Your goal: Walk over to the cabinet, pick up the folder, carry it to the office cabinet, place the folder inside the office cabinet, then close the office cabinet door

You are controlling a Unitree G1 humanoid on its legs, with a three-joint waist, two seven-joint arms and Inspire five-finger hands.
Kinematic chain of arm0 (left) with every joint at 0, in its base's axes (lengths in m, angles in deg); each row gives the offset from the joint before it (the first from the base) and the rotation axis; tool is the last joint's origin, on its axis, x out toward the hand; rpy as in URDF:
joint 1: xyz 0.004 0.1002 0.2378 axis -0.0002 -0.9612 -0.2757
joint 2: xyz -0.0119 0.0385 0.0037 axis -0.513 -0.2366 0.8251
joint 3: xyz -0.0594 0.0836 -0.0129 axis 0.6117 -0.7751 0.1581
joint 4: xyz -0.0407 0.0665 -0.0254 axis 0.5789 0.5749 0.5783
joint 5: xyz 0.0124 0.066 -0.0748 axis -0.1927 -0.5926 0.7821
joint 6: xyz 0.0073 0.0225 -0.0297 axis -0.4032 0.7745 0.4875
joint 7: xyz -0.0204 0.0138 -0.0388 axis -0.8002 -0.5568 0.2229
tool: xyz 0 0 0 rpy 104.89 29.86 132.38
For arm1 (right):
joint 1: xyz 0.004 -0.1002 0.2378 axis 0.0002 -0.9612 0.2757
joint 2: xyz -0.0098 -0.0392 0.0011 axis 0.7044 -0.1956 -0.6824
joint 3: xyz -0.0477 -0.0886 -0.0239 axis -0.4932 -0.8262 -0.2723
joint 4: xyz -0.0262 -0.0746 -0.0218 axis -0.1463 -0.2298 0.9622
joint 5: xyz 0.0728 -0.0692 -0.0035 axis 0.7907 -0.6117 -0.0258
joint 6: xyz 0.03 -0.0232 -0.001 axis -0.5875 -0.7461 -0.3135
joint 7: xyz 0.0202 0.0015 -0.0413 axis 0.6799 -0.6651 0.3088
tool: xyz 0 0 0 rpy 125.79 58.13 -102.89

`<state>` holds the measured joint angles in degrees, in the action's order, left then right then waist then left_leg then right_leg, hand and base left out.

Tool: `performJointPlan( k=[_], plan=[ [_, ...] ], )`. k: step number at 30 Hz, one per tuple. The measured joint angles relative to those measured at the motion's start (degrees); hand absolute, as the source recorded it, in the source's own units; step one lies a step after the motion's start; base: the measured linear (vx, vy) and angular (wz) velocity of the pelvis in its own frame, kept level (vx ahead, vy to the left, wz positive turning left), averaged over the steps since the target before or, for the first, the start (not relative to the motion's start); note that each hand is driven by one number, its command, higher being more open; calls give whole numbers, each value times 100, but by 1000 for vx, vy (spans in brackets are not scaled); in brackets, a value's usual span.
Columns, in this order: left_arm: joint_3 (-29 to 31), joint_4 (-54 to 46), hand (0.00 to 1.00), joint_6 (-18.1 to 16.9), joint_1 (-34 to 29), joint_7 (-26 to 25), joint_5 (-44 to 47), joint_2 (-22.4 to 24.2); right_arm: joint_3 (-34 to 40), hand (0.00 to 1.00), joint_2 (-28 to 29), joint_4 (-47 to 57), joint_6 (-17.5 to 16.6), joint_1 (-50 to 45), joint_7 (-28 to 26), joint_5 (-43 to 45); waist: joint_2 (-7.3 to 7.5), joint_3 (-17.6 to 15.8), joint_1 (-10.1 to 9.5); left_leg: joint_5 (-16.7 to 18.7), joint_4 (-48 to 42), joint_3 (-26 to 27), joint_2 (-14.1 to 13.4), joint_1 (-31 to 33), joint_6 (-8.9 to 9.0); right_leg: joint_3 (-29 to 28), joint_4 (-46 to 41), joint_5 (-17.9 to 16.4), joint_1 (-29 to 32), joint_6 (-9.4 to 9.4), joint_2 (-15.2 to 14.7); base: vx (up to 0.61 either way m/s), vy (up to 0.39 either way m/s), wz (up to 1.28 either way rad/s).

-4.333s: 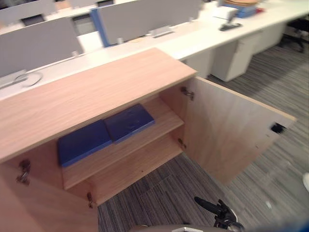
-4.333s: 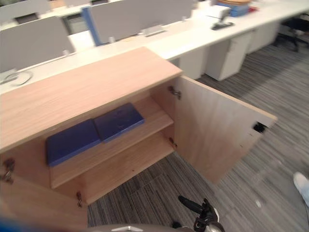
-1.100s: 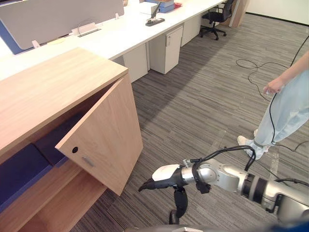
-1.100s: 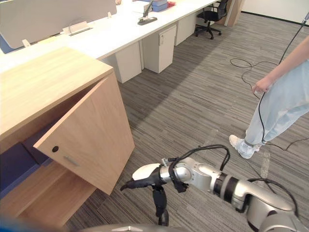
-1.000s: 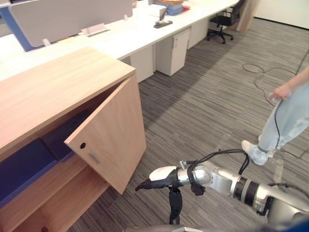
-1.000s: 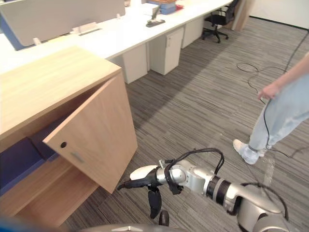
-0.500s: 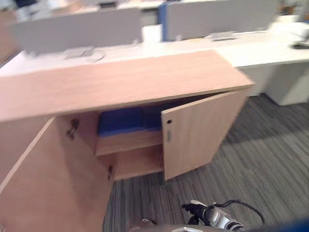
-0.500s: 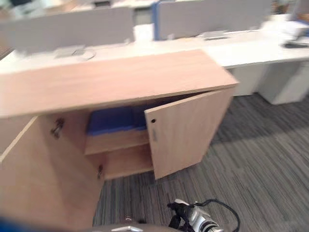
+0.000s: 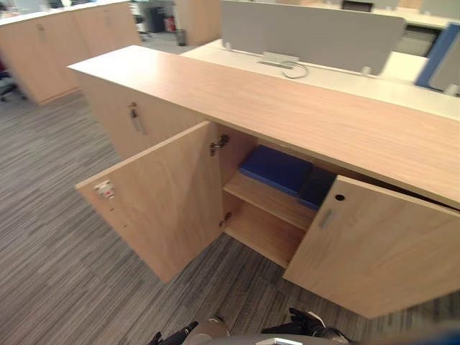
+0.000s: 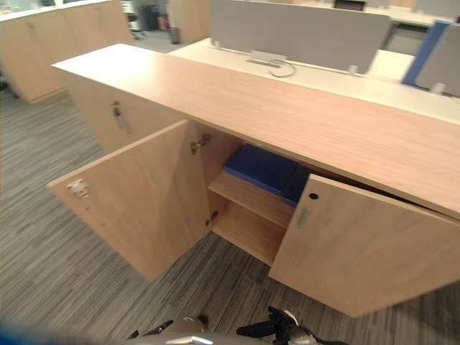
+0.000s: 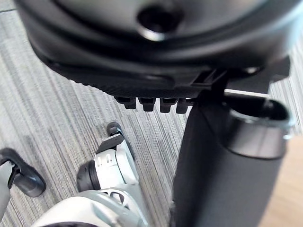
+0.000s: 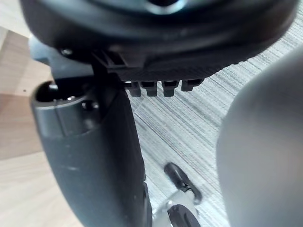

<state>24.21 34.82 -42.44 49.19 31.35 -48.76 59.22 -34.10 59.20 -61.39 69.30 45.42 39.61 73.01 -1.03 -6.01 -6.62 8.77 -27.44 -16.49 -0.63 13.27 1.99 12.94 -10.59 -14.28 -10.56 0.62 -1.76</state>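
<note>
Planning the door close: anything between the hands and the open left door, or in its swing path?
Nothing visible. The left door stands wide open over carpet; the blue folders lie on the shelf, inside its front edge. Left hand and right hand hang low before it.

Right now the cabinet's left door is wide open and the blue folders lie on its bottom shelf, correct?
Not the bottom shelf: the left eye view shows the blue folders on the upper shelf. The left door is wide open.

floor: grey striped carpet (image 9: 65,237) | behind: white desks (image 9: 402,83), grey dividers (image 9: 309,29)
</note>
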Motion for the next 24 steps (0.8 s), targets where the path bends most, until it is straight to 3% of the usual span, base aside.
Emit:
performJointPlan(
  k=[1,2,3,5,6,7,8,9,12,15,18,19,24],
  plan=[
    [90,63,100,6,4,-1,96,13,126,100,-14,-6,-4,-7,21,101,-21,-27,37,52,-228,554,-188,62,-28,129,19,-1,-74,0,-15,2,30,89],
    [199,89,100,-3,-31,-9,284,-1,425,100,-18,8,-9,-55,103,324,-48,-42,91,199,-606,1830,-608,71,-55,384,48,-1,-160,16,-80,44,83,81],
    [198,105,100,-5,-45,-15,361,-53,589,100,-29,13,-14,-88,134,445,-44,-50,102,291,-692,2442,-762,-32,-115,501,48,-10,-174,88,-152,60,105,80],
    [165,200,100,10,-25,-12,360,-111,823,100,-61,19,-5,-93,181,719,-98,-94,189,637,-604,3121,-799,-161,-212,773,-63,-96,-157,274,-292,72,163,83],
    [158,232,100,11,-16,-2,365,-78,885,100,-85,17,4,-78,188,854,-119,-177,162,626,-410,3098,-569,-206,-406,856,-224,-211,-145,396,-406,60,172,86],
    [150,251,100,12,-24,-1,375,-91,940,100,-31,7,13,-79,192,960,-60,-210,165,524,-149,3045,-360,-292,-475,833,-219,-246,-149,353,-516,61,156,98],
    [73,275,100,12,-29,0,473,-80,1020,100,29,6,19,-114,184,1179,109,-165,280,250,476,2873,60,-480,-581,701,-77,-224,-160,233,-640,42,95,116],
    [47,278,100,20,-6,59,582,-95,1093,100,44,9,11,-123,181,1254,154,-135,346,32,892,2675,307,-613,-649,691,60,-152,-150,142,-656,34,67,118],
    [32,274,100,20,2,70,690,-54,1276,100,65,-5,20,-131,192,1682,104,-118,362,-339,1683,2361,632,-1017,-748,692,161,15,-104,192,-653,-31,10,75],
    [-148,-38,100,48,-181,49,698,-56,1390,100,91,6,11,-189,179,1700,114,-21,356,-643,2399,2317,719,-1331,-739,696,251,192,-67,253,-663,35,-29,8],
    [-986,-1531,100,41,-610,6,670,-4,1453,100,117,24,17,-247,182,1715,158,21,361,-1119,3269,2195,738,-1633,-747,742,388,304,-42,330,-596,102,-57,16],
    [-1328,-1977,100,18,-598,26,575,13,1484,100,86,35,54,-282,213,1715,171,20,355,-1128,3274,2144,736,-1625,-731,758,389,317,-74,347,-584,68,-37,25],
    [-1460,-2763,100,55,-341,71,-164,215,1482,100,153,184,69,-343,287,1716,191,76,430,-1075,3280,2236,686,-1763,-644,706,387,335,-171,318,-550,52,-26,-5]
  ],
)
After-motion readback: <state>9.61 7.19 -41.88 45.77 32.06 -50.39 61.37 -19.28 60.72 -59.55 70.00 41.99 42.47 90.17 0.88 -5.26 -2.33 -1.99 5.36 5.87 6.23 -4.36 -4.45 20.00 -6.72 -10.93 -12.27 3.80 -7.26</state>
